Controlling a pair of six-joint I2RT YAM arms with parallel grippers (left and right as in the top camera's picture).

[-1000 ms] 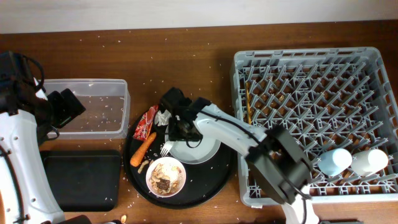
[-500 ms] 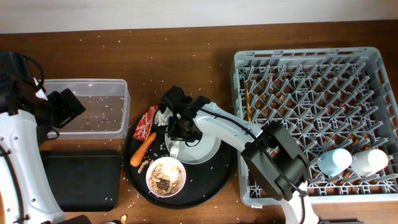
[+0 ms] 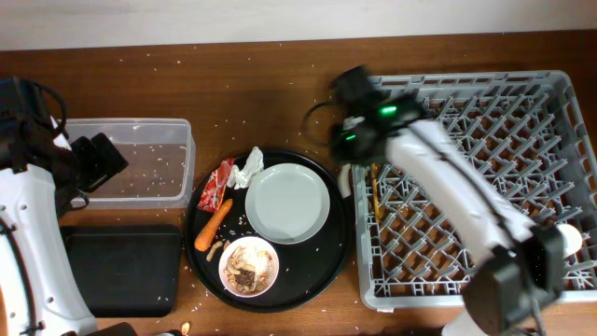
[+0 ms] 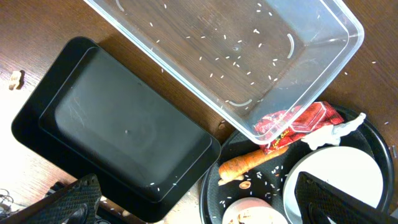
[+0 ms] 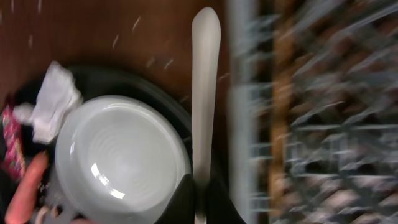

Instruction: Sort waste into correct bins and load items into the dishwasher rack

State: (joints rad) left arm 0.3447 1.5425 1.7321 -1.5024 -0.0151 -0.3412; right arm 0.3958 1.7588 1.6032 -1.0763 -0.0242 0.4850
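Toward the front edge: black bin (image 3: 121,271), and round tray (image 3: 319,268) with bowl (image 3: 249,264) of scraps (image 3: 244,276) and plate (image 3: 288,203). At the left edge, left hand (image 4: 198,183) released, spread wide, poised over the clear tub (image 3: 149,163). Farther back, right hand (image 5: 200,199) clenched on the fork (image 5: 206,93), arm stretched diagonally over the left rim of the rack (image 3: 560,112).

My right gripper (image 5: 200,196) swung from the pale round plate (image 3: 287,203) to its two o'clock, at the grey pegged plastic rack (image 3: 522,103). The slim white fork (image 5: 205,93) came along.
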